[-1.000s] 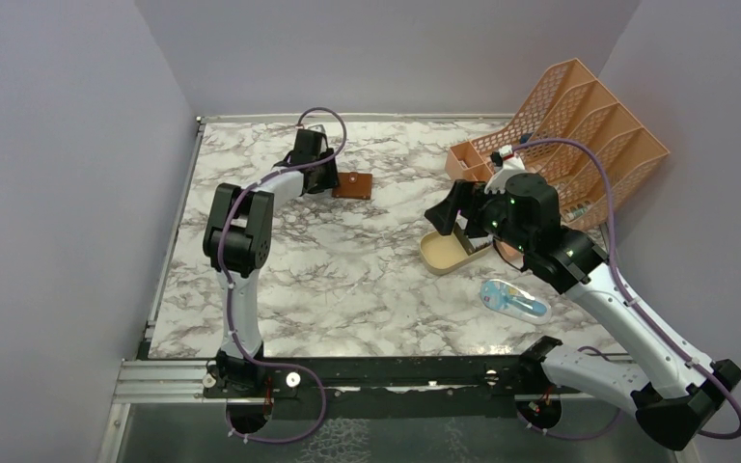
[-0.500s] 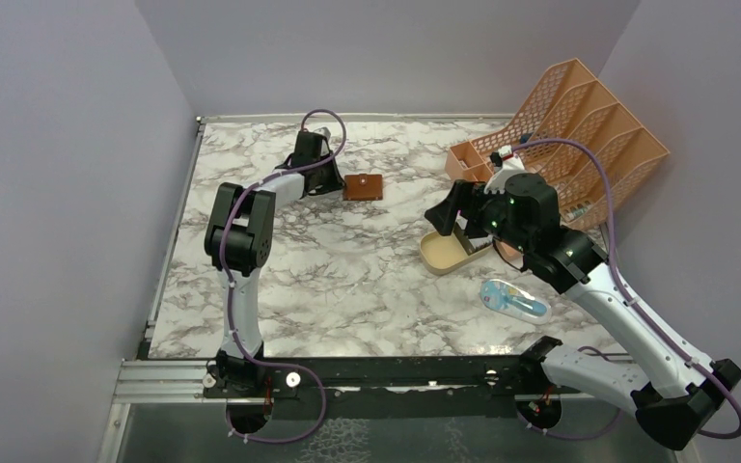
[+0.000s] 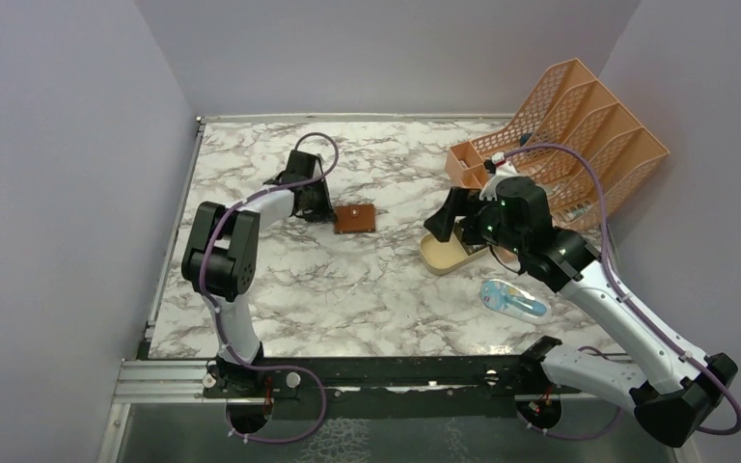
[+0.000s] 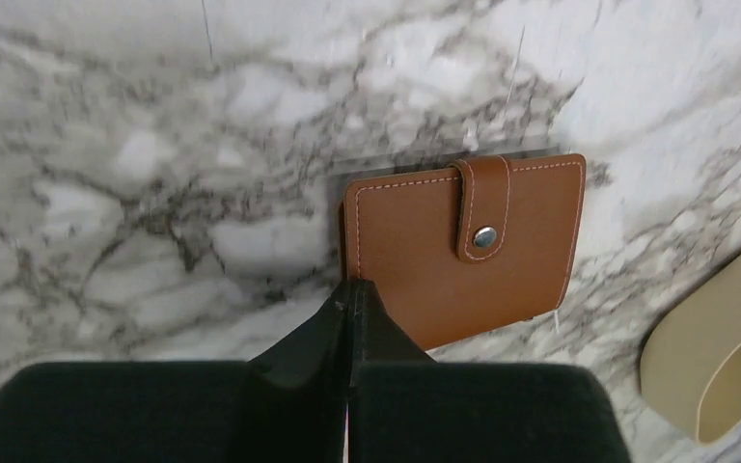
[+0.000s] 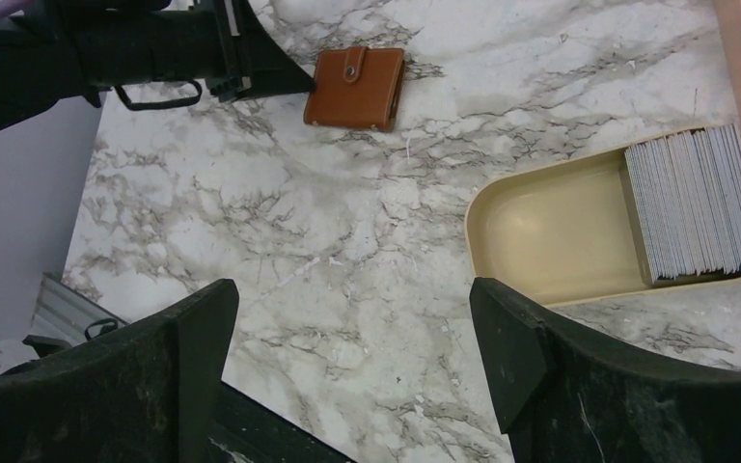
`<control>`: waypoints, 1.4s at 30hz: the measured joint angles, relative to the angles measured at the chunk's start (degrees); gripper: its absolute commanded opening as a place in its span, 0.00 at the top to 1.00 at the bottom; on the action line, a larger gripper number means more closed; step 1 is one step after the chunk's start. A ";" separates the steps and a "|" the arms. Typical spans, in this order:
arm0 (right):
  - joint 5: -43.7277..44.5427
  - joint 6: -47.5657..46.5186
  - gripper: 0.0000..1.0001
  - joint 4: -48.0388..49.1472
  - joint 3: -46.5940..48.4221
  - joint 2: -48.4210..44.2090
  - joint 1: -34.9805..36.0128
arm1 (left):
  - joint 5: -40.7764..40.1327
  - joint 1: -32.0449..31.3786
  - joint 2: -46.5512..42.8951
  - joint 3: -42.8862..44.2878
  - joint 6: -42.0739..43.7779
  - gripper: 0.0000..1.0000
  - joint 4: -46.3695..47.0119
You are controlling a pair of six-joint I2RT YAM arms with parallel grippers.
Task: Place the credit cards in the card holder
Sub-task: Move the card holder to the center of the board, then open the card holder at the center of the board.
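Left gripper: fingers pressed tight together, tips at the near-left edge of the small square brown leather card holder, which lies snapped shut on the white marble tabletop. To its right, the pale grey credit cards are stacked in the tan oval plastic tray. Right gripper hovers above, spread wide.
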 measured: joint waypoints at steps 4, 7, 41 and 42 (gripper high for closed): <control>-1.84 0.22 0.17 0.20 -0.92 1.22 0.00 | 0.35 -0.98 -5.14 -5.73 0.92 1.00 -1.90; -4.59 0.13 0.22 0.68 -2.43 2.69 0.00 | 1.68 -2.73 -9.25 -10.08 2.01 1.00 -3.34; -13.46 -5.20 0.47 19.39 -0.55 33.83 8.37 | 5.38 -8.72 -38.56 -25.73 -2.67 0.51 -6.78; -13.33 -5.20 0.47 20.02 0.68 35.63 8.37 | 4.44 -8.72 -39.85 -26.86 -3.69 0.50 -6.21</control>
